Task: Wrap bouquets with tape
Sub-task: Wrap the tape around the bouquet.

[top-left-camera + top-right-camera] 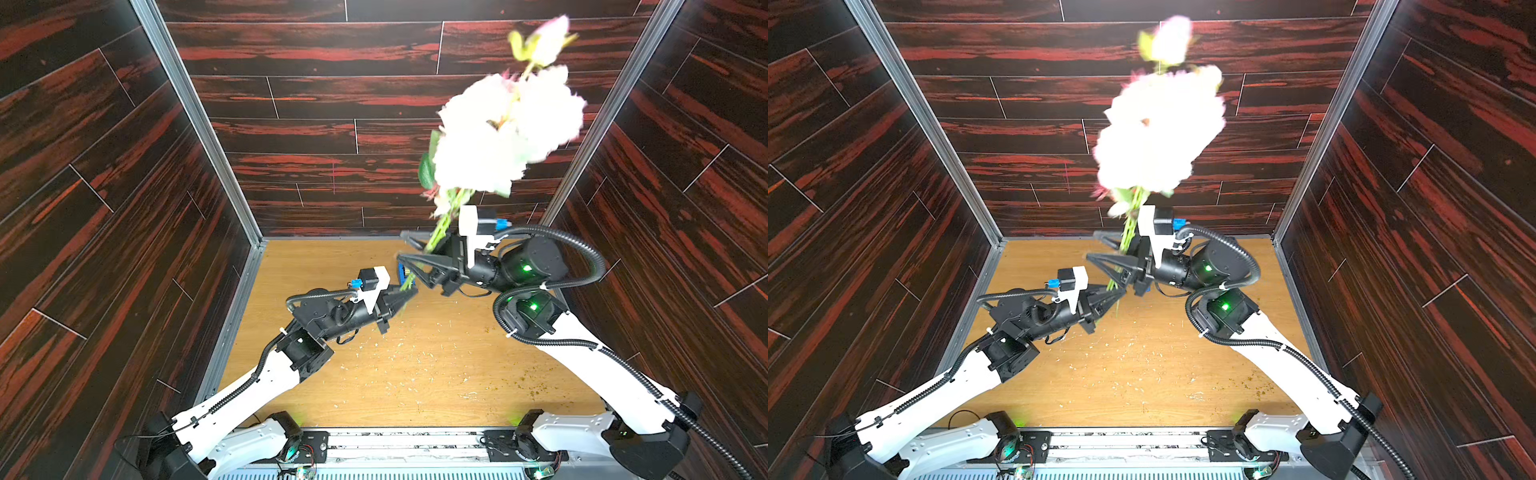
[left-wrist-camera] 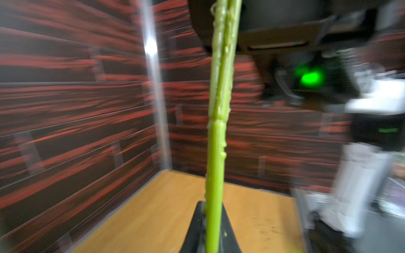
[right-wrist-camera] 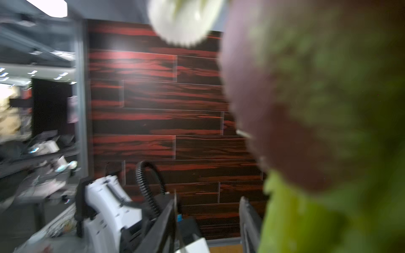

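The bouquet stands upright in the air, its pale pink-white blooms (image 1: 507,129) (image 1: 1158,129) blurred high against the back wall. Its green stems (image 1: 442,226) (image 2: 215,153) run down into my left gripper (image 1: 409,293) (image 1: 1121,293) (image 2: 213,210), which is shut on them near their lower end. My right gripper (image 1: 403,248) (image 1: 1094,246) (image 3: 209,210) is open higher up the stems. Nothing shows in its gap, and the stems (image 3: 295,219) blur past beside one finger. The blue tape dispenser (image 1: 405,274) shows only as a sliver behind the grippers.
Dark red wood-patterned walls (image 1: 316,137) close in the back and both sides. The wooden table (image 1: 415,374) is littered with small pale scraps and green flecks. Both arms reach in from the front rail (image 1: 407,440) and meet near the table's far middle.
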Motion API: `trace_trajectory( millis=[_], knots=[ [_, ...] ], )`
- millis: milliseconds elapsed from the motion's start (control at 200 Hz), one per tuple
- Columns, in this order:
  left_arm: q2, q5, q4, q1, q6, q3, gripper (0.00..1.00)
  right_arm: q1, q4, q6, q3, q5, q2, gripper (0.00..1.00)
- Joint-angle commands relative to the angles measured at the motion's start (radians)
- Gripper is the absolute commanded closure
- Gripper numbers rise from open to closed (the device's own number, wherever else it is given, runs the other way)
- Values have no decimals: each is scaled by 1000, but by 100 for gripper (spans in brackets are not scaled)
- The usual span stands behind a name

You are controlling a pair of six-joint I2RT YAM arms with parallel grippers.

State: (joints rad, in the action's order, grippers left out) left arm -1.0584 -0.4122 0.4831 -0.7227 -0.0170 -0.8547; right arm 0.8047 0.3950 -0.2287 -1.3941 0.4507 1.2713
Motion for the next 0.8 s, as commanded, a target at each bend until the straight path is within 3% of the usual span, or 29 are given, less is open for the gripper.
trace_trajectory(
  millis=[0, 135, 501, 707, 797],
  knots=[
    [12, 189, -29, 7, 70, -9, 100, 4, -55, 26, 31, -223, -17, 49],
    [17, 253, -23, 6, 83, 3, 100, 4, -65, 23, 45, -296, -12, 48],
    [-2, 340, -27, -35, 301, 6, 100, 4, -56, -17, 53, -442, 11, 50],
    [-29, 580, 46, -95, 410, 16, 100, 4, 4, -89, 76, -532, 22, 61],
    [-47, 695, 76, -110, 451, 9, 100, 4, 41, -116, 91, -524, 27, 80]
  ],
)
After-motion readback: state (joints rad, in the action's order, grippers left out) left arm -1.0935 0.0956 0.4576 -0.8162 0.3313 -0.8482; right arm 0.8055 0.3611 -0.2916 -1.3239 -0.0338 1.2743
